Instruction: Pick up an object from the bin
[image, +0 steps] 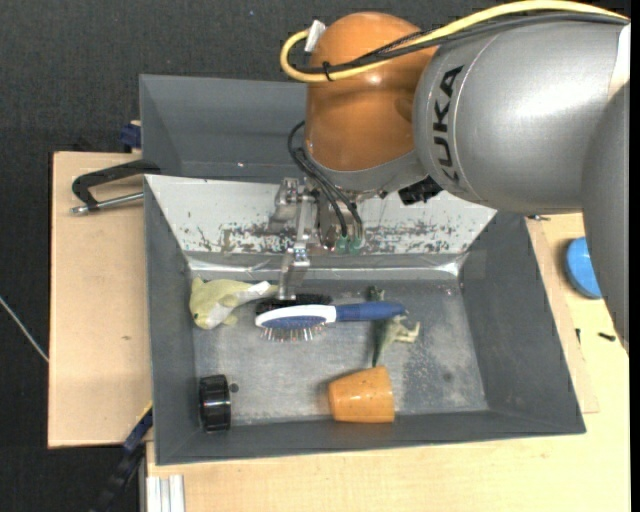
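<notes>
My gripper (291, 285) hangs below the orange wrist cover at the back of the bin, its tip just above the head of a hairbrush. The hairbrush (305, 317) has a white and blue head with bristles facing down and a blue handle running right. A crumpled pale yellow glove (218, 301) lies just left of the gripper's tip. Under the brush handle lies a small green and cream thing (390, 337); what it is I cannot tell.
An orange cup (362, 396) lies on its side near the front middle of the bin. A black round cap (213, 402) sits in the front left corner. The arm and its orange cover hide the back right of the bin.
</notes>
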